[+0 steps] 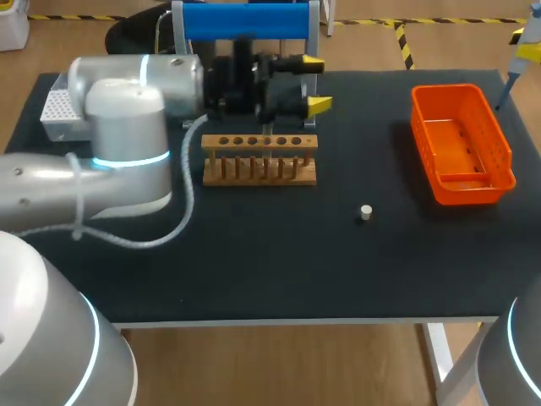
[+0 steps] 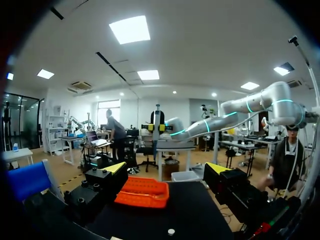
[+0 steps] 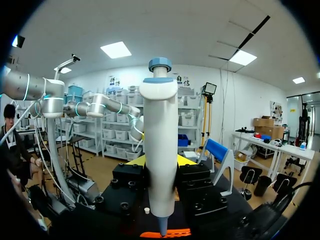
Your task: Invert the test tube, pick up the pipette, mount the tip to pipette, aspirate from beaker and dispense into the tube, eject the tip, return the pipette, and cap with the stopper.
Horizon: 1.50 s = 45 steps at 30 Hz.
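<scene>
A black bench (image 1: pixel 254 271) seen from above, with two robot arms. The right hand (image 3: pixel 161 160) pinches a pipette (image 3: pixel 160 150) upright between its yellow-tipped fingers. The pipette has a thick white barrel, a grey-blue collar and knob on top, and narrows to a slim grey-blue nose pointing down. In the head view it shows only at the far right edge, beyond an orange basket (image 1: pixel 423 127).

The left arm comes in from the left. Its hand (image 1: pixel 314 84) hangs over the back of the bench with its fingers spread wide and nothing between them, just behind a wooden rack (image 1: pixel 259 161) with a row of holes along the top. Whether a tube stands in the rack cannot be told.

A small white stopper (image 1: pixel 365 212) lies alone on the bench, between the rack and the basket. A white tip box (image 1: pixel 59 106) sits at the far left, partly hidden by the left arm.
</scene>
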{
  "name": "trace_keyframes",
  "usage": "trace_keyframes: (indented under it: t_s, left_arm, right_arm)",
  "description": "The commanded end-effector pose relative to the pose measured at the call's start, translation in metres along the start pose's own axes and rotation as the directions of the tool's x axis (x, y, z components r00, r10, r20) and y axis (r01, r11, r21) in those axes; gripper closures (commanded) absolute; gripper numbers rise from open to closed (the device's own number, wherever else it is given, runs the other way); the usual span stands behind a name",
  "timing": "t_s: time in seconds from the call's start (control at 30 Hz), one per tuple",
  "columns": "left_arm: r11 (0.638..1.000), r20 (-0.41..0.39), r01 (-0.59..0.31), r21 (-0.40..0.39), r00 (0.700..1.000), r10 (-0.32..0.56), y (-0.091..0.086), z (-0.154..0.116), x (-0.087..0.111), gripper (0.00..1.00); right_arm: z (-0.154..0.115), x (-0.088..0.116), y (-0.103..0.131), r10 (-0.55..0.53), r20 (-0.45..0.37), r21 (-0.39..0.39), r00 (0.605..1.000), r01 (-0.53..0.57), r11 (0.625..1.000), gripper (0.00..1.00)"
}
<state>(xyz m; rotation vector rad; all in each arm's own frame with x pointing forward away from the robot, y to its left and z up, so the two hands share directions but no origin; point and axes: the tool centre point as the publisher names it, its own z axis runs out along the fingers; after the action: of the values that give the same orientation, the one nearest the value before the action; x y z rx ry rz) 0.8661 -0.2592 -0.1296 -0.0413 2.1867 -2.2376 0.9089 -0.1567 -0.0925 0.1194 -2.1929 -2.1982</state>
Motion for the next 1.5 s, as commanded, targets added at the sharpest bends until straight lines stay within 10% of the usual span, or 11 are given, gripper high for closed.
trace_keyframes:
  t_s: [0.03, 1.13, 1.5]
  left_arm:
    - [1.000, 0.019, -0.004, 0.006, 1.000, 0.004, 0.001, -0.043, 0.011, 0.00]
    - [0.998, 0.011, 0.024, -0.054, 1.000, -0.023, -0.004, -0.056, 0.015, 0.00]
    - [0.998, 0.011, 0.024, -0.054, 1.000, -0.023, -0.004, -0.056, 0.015, 0.00]
  right_arm:
    - [0.000, 0.001, 0.001, 0.000, 0.002, 0.003, 1.000, 0.000, 1.000, 1.00]
    - [0.000, 0.001, 0.001, 0.000, 0.002, 0.003, 1.000, 0.000, 1.000, 1.00]
    - [0.053, 0.035, 0.004, -0.007, 0.100, 0.032, 0.995, 0.004, 0.999, 1.00]
